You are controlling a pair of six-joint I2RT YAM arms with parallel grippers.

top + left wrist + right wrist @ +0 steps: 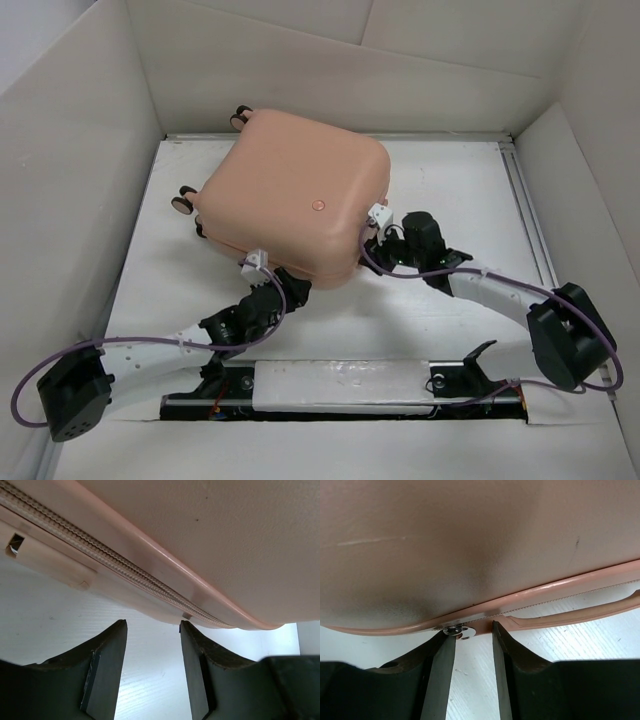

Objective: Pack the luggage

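The salmon-pink luggage (295, 190) lies flat and closed-looking on the white table, with its wheels (183, 200) at the far left. My left gripper (262, 272) is open at its near edge, the fingertips just short of the zipper seam (125, 567) in the left wrist view, and it holds nothing (152, 625). My right gripper (376, 222) is open at the near right corner. In the right wrist view (472, 630) its left fingertip touches a silver zipper pull (456, 630). Right of the pull is the carry handle, and the white table shows through its gap.
White cardboard walls (80, 200) close in the table on the left, back and right. A metal rail (525, 200) runs along the right side. The arms' base rail (340, 385) lies along the near edge.
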